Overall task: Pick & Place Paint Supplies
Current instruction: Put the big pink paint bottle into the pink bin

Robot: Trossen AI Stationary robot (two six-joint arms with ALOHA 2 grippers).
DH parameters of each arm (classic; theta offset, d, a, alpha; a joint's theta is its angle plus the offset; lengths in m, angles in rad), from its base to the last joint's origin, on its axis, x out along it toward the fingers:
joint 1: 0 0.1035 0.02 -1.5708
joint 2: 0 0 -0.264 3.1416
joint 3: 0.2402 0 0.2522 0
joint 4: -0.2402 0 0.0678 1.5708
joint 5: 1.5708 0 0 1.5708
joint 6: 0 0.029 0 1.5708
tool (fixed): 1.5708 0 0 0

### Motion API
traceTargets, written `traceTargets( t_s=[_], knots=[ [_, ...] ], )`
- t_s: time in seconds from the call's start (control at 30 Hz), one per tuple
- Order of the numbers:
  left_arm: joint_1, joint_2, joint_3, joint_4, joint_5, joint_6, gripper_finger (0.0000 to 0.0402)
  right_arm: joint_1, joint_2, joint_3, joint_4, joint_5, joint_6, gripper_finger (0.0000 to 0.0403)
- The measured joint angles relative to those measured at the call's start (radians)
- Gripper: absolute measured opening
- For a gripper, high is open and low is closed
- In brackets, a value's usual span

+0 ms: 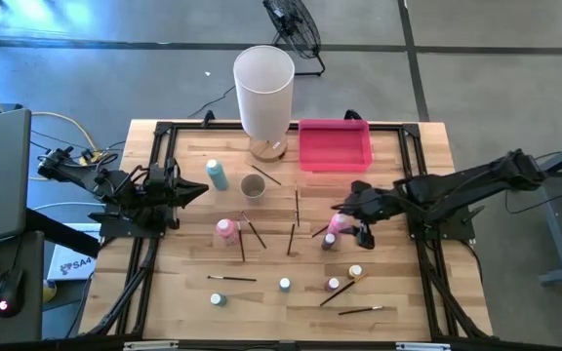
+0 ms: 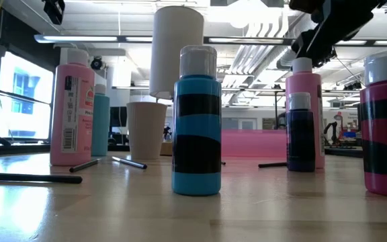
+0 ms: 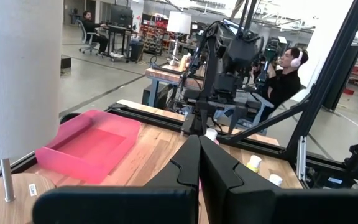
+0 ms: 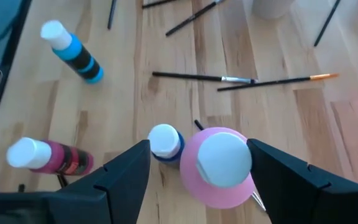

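Wooden slats of the table point(image 1: 188, 292) run under a scatter of bottles and brushes, with a workshop floor around it. Over the table's right half, the right gripper point(image 4: 201, 171) hangs spread wide, its two dark fingers point(image 4: 126, 171) flanking a tall pink bottle point(image 4: 219, 165) with a white cap; the bottle stands between them, with a gap on one side only. A small dark-blue bottle point(image 4: 165, 143) stands just beside the pink one. In the high view, paintbrushes point(image 1: 293, 237) lie at about nine o'clock from this gripper, and a pink tray point(image 1: 335, 144) at twelve o'clock. Farther out, the left gripper point(image 1: 195, 192) hovers at the table's left edge, fingers pressed together on nothing, a teal bottle point(image 1: 218, 175) just beyond its tip.
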Motion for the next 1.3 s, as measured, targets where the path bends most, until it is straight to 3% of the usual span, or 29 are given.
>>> traceTargets(
  t_s=[0.37,1.0,1.3],
  knots=[
    [0.000,0.000,0.000,0.000,0.000,0.000,0.0000,-0.004,0.051,0.002,0.007,0.052,-0.003,0.0244],
    [0.000,0.000,0.000,-0.008,0.000,0.000,0.0000,-0.011,0.042,0.000,0.008,0.026,0.009,0.0131],
    [0.000,0.000,0.000,-0.008,0.000,0.000,0.0000,-0.011,0.042,0.000,0.008,0.023,0.010,0.0129]
  ],
)
